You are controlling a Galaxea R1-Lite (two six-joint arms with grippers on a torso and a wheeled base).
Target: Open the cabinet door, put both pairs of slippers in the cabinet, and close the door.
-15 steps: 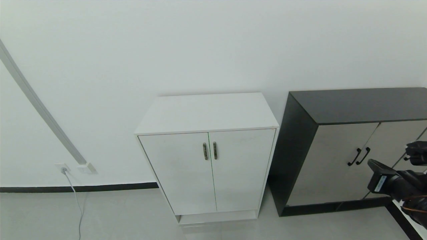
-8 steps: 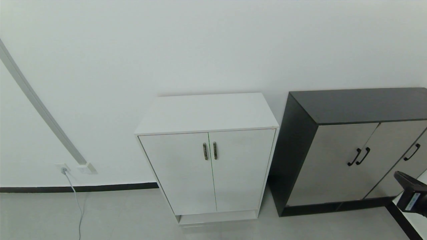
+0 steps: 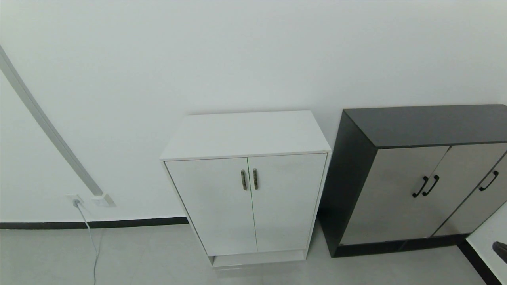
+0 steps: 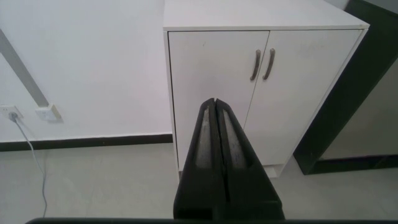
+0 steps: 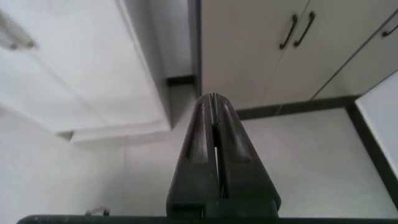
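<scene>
The white cabinet (image 3: 245, 182) stands against the wall with both doors shut and two metal handles (image 3: 249, 179) side by side at the middle. My left gripper (image 4: 215, 103) is shut on nothing and hangs some way in front of the white cabinet (image 4: 261, 81), pointing at its left door below handle height. My right gripper (image 5: 214, 98) is also shut and empty, high over the floor before the gap between the white cabinet (image 5: 74, 68) and the black one. A dark tip of the right arm (image 3: 500, 251) shows at the lower right edge of the head view.
A black cabinet (image 3: 420, 174) with grey doors and black handles (image 3: 425, 186) stands right beside the white one. A white surface (image 3: 487, 237) juts in at the lower right. A wall socket with a cable (image 3: 85, 221) sits low on the left, above grey floor (image 3: 138, 257).
My right arm has moved to the right, from in front of the black cabinet's doors to the head view's edge. The cabinet doors have stayed shut.
</scene>
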